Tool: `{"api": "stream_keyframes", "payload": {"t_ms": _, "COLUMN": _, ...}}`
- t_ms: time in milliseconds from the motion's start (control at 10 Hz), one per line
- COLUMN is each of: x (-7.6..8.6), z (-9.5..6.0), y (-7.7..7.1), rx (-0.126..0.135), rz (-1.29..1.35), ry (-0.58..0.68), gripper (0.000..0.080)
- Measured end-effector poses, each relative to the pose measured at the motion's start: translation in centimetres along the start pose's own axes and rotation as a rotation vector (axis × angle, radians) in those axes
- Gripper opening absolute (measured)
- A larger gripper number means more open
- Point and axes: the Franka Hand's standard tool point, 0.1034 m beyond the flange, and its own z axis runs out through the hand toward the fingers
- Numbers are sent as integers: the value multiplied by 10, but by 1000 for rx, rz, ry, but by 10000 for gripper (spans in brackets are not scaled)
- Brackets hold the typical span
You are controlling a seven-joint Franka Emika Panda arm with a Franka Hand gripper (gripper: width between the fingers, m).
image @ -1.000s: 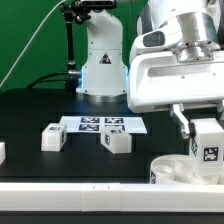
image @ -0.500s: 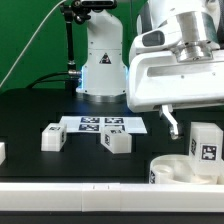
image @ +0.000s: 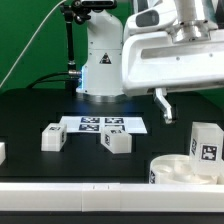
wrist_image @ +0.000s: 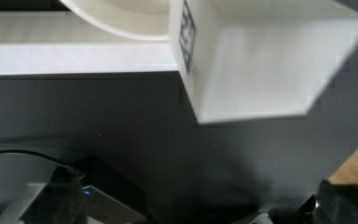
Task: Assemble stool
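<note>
Right now the gripper hangs above the stool's seat, spread wide and pinching nothing; only one finger shows clearly. One leg stands upright on the seat, free of the gripper. On the black counter, a second leg and a third leg sit just beside the marker board.

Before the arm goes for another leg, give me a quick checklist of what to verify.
1. Jaws open and holding nothing: ok.
2. Jaws lifted clear of the upright leg: ok.
3. Upright leg fully fastened to the seat: cannot tell.
4. Two loose legs on the table, nothing on top of them: ok.
5. Loose legs apart from each other: ok.
</note>
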Motion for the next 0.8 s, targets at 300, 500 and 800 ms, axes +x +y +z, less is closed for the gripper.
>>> {"api": "stream_keyframes", "payload": {"t_ms": 300, "x": 2, "z": 0, "y": 4, "rx": -3, "rz": -14, "ry": 5, "gripper": 649}}
{"api": "stream_keyframes", "payload": {"t_ms": 500, "x": -1, "z": 1, "y": 4, "rx": -2, "rz": 5, "ry": -24, "gripper": 649}}
{"api": "stream_keyframes", "payload": {"t_ms": 800, "x": -11, "z": 4, "y": 3, "rx": 7, "rz": 81, "ry": -143, "gripper": 649}}
